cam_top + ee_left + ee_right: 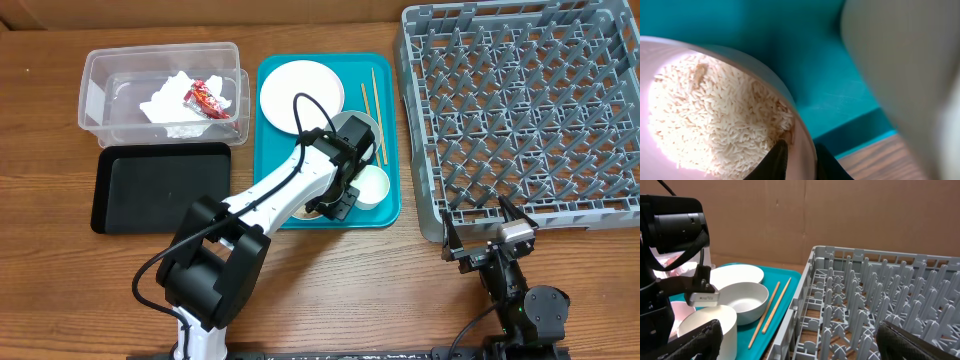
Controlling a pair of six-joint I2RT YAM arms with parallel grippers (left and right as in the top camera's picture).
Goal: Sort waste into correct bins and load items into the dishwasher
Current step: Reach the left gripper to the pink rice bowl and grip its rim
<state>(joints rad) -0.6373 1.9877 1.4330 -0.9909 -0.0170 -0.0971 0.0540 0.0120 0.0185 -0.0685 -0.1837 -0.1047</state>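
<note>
On the wooden table [50, 290], we see the left gripper [799, 162] straddling the rim of a pale bowl [802, 135] of loose rice [715, 115]. The bowl sits on the teal tray [388, 110] in the middle of the scene. Our right gripper [481, 228] hangs spread wide at 5 o'clock, near the grey rack [520, 110], which fills 2 o'clock. At 10 o'clock the clear tub [100, 70] holds the napkin [165, 102] and red wrapper [208, 97]. The black tray [160, 185] lies just beside the tub, at its 6 o'clock. A brown cardboard wall [790, 215] closes the room behind.

teal tray [388, 130] | mid tabletop [50, 290]; tabletop | brown wood grain; cardboard wall [790, 220] | upright behind, plain brown
</note>
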